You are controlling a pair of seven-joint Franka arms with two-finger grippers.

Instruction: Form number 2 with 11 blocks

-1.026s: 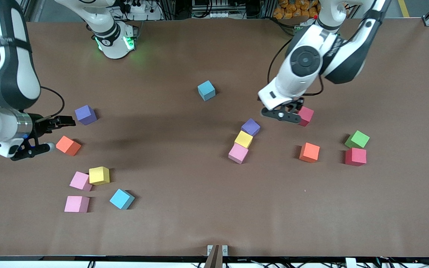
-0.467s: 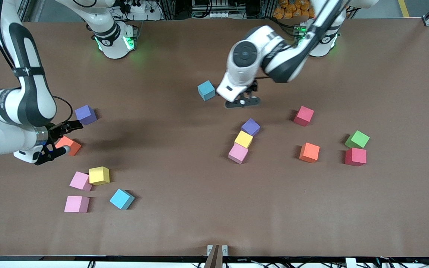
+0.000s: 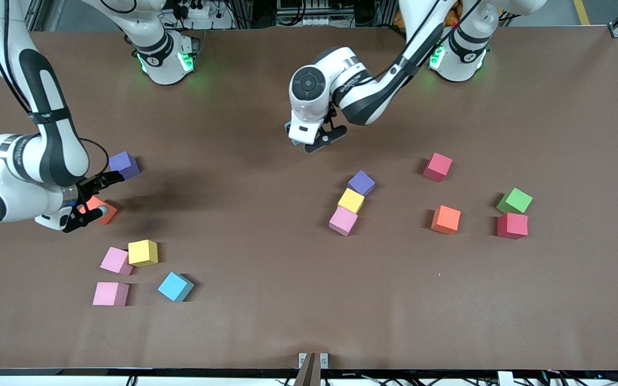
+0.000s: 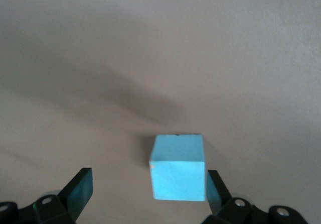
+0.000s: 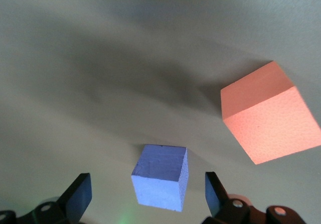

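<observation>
My left gripper (image 3: 324, 138) hangs open over a cyan block (image 4: 178, 168), which lies between its fingers close to one pad and touches neither. My right gripper (image 3: 100, 197) is open above a purple block (image 3: 124, 164) and an orange block (image 3: 106, 212). In the right wrist view the purple block (image 5: 160, 184) sits between the open fingers and the orange one (image 5: 268, 118) beside them. Purple (image 3: 361, 183), yellow (image 3: 351, 200) and pink (image 3: 343, 221) blocks touch in a short line mid-table. No number 2 shows.
Rose-red (image 3: 438, 166) and orange (image 3: 446, 220) blocks lie toward the left arm's end, with a green cube (image 3: 514, 201) and a deep red cube (image 3: 512, 225) past them. Yellow (image 3: 142, 252), two pink (image 3: 116, 261) (image 3: 110, 294) and cyan (image 3: 175, 287) blocks cluster near the right arm.
The left arm has swung from beside the rose-red block across to the cyan block. The right gripper has shifted slightly in between the purple and orange blocks. Both stayed open.
</observation>
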